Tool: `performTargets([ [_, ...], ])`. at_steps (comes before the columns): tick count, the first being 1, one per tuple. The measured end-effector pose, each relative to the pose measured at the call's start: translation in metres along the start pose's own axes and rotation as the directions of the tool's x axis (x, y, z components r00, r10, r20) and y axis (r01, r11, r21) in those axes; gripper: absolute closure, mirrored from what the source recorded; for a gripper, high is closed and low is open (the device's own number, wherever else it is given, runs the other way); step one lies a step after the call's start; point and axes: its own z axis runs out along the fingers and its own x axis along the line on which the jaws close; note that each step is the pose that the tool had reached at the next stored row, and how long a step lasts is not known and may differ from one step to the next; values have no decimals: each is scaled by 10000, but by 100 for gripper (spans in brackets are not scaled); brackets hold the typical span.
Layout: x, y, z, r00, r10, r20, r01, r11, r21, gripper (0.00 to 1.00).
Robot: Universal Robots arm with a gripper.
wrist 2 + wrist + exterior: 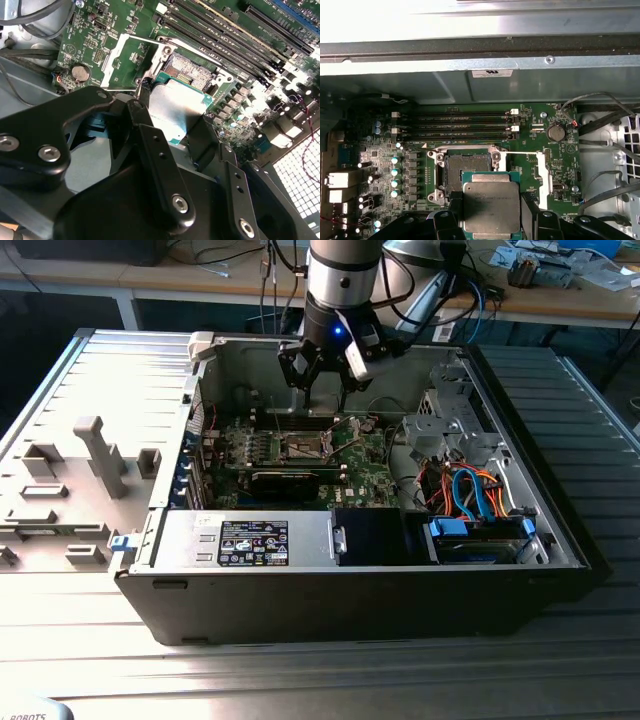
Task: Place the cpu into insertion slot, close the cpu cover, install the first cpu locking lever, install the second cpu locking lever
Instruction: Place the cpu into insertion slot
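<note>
1. Black fingers (530,212) of the gripper (491,222) clamp the chip (491,202) by two opposite edges.
2. Judged light, stiff, slick-faced and fragile underneath, so the edges are the place to hold.
3. Chip hangs unseated, close over the open socket (300,447), just above the exterior view's centre.

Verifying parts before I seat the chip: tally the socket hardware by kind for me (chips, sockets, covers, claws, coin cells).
Silver-grey square cpu chip: 1
Black claw, gripping that chip: 1
Dark square insertion slot with silver rim, empty: 1
Thin silver cpu cover plate, swung open: 1
Round silver coin cell: 1
Total: 5
</note>
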Motion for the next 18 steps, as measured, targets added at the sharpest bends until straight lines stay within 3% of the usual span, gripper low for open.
performTargets([
  [18,-1,-4,42,10000,0,0,0,10000,1,46],
])
